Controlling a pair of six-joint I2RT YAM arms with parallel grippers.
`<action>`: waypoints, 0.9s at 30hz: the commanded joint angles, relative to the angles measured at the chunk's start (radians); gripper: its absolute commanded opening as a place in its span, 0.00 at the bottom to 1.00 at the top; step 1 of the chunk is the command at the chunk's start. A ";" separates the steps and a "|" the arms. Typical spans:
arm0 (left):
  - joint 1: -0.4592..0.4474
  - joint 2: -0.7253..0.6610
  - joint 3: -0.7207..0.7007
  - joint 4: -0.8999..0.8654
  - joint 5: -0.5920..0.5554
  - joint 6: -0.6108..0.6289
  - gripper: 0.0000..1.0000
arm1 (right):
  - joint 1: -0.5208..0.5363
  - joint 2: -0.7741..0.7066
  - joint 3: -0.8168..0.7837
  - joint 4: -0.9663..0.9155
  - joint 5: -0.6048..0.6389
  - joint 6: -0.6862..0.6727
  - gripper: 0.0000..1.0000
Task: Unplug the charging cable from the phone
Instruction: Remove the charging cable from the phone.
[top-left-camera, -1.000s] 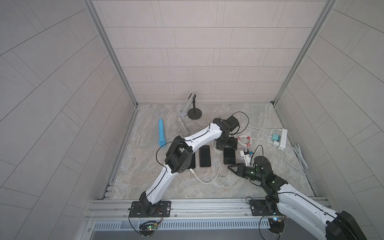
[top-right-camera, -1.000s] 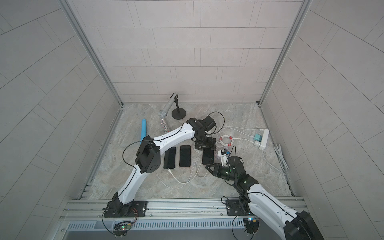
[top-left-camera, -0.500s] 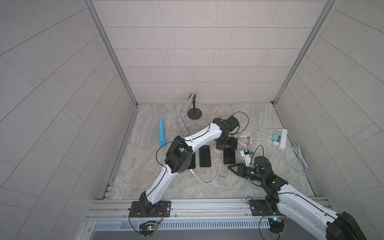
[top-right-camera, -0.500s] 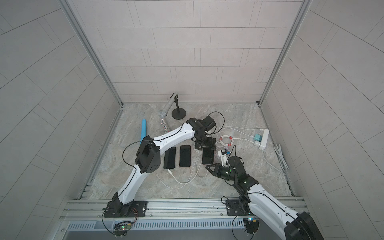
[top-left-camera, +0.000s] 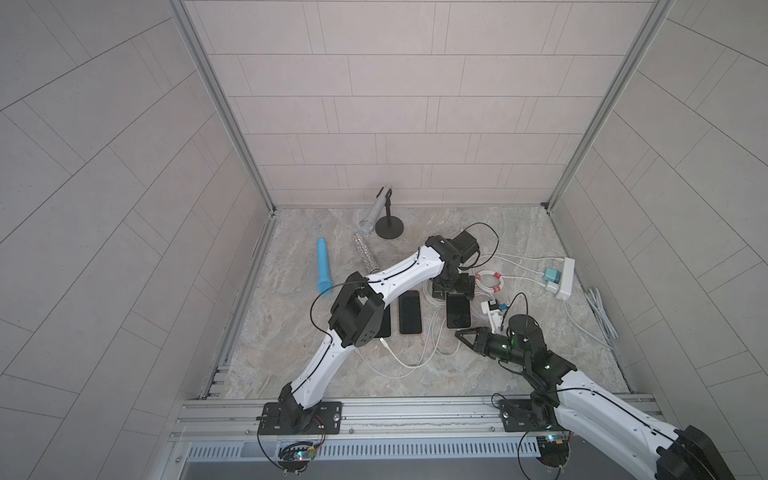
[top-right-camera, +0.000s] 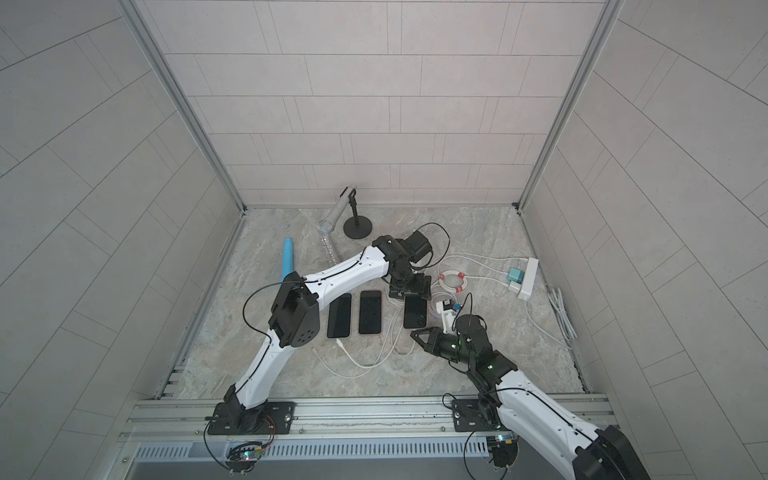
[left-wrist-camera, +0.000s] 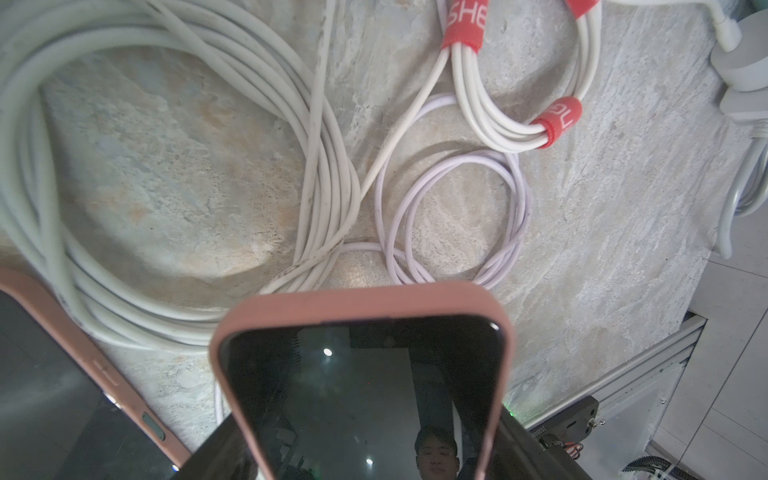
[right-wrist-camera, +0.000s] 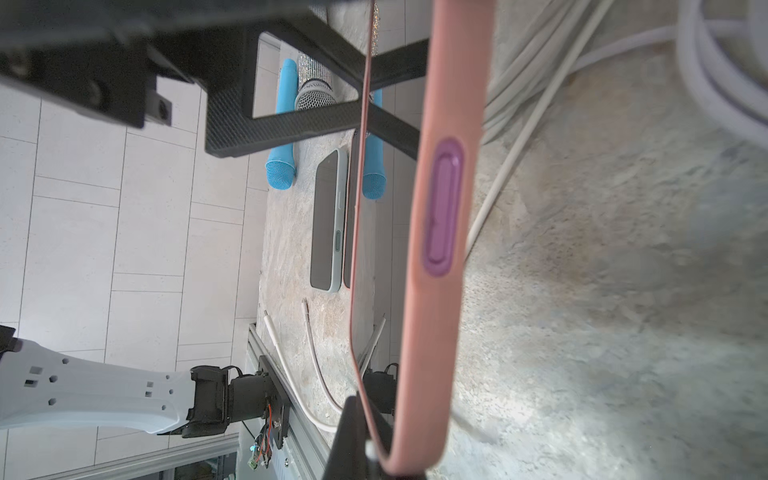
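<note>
Left claw (top-left-camera: 452, 289) clamps the pink-cased phone (top-left-camera: 458, 311) at its far end on the desk (top-left-camera: 540, 357); right claw (top-left-camera: 464, 336) is clenched at its near-end plug, so pull straight out along the port, no twisting.

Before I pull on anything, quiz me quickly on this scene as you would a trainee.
1. How many phones lie in the row on the table?
2. True or false: the left tool is closed on the blue microphone.
3. Where is the right tool relative to the pink-cased phone? A: at its end nearest the robot's bases. B: at its far end. C: beside the power strip.

Key: 1, three. 2, false; it grips the far end of the pink-cased phone. 3, A.
</note>
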 joint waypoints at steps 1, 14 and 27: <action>0.020 -0.029 0.027 0.036 -0.030 -0.018 0.00 | 0.026 -0.008 -0.022 0.004 -0.024 -0.003 0.00; 0.037 -0.005 0.048 0.042 -0.032 -0.022 0.00 | 0.064 -0.012 -0.046 0.012 0.004 0.014 0.00; 0.031 -0.021 -0.021 0.069 -0.017 -0.014 0.00 | 0.066 -0.052 -0.046 -0.059 0.069 0.015 0.00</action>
